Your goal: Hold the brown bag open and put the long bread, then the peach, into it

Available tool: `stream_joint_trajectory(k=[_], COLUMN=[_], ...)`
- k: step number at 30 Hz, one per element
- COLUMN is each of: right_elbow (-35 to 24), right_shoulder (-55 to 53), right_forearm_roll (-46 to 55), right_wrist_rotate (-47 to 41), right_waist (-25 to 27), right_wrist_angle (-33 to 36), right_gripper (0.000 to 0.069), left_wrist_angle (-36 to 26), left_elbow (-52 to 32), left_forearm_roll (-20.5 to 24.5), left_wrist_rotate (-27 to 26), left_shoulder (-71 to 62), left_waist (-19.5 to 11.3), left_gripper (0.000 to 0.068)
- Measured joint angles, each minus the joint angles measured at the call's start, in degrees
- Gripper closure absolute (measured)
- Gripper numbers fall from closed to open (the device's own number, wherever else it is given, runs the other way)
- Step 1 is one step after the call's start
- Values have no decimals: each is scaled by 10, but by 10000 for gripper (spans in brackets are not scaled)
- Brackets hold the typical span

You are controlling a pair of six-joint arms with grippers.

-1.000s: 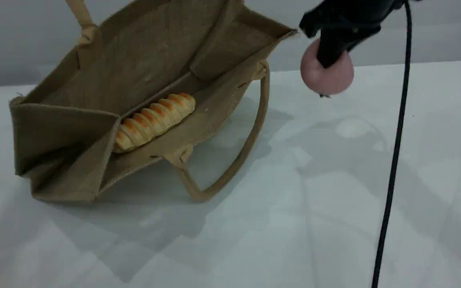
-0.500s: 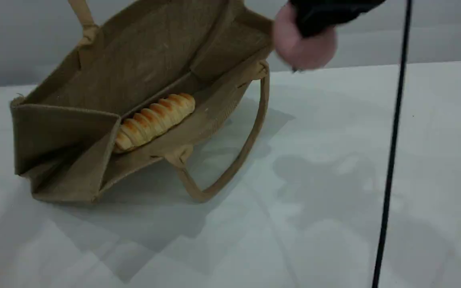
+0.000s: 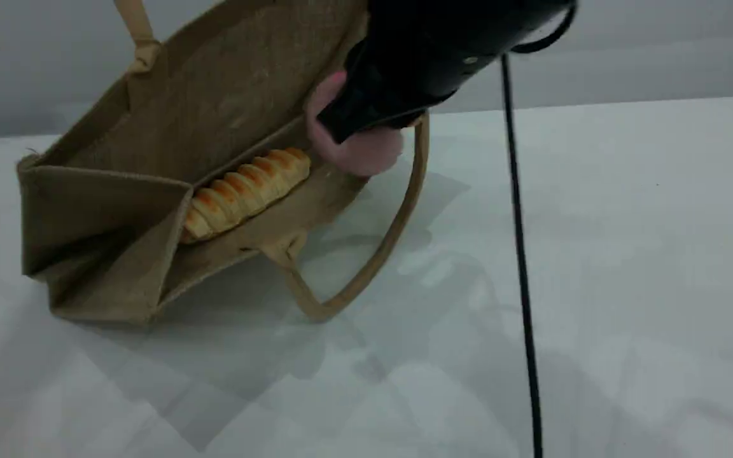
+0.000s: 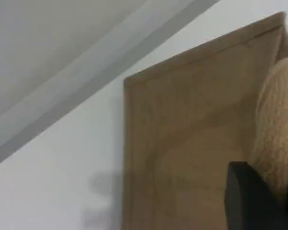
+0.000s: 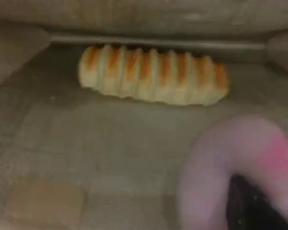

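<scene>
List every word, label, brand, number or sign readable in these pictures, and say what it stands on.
None: no text, number or logo shows on the brown bag, the long bread, the peach or the table in any view. The wrist views are blurred.

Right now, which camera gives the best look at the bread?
The right wrist view: the bread fills it, close and whole, lying inside the bag. The scene view shows it smaller, its lower edge hidden behind the bag's wall. The left wrist view shows only bag, no bread.
</scene>
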State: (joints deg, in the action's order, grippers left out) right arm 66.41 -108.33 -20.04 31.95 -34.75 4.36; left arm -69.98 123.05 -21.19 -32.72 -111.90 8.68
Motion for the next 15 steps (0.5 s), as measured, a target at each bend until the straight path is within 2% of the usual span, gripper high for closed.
stream_joint_trajectory(k=[3,9,15], right_elbow=[43,130,171], right_shoulder=[-32,-104,-155], right_forearm_roll=[0,-1,-3], right_wrist_rotate=[0,0,0], right_waist=[0,0,0], right_wrist_angle=[4,29,18], right_gripper=[667,667,667], left_wrist_angle=[0,0,0], left_elbow=[0,0,0], left_forearm_roll=[-16,-19,-62], left_wrist_rotate=[-2,-13,-43], left_shoulder=[0,0,0], left_waist=[0,0,0], left_gripper=[596,596,596])
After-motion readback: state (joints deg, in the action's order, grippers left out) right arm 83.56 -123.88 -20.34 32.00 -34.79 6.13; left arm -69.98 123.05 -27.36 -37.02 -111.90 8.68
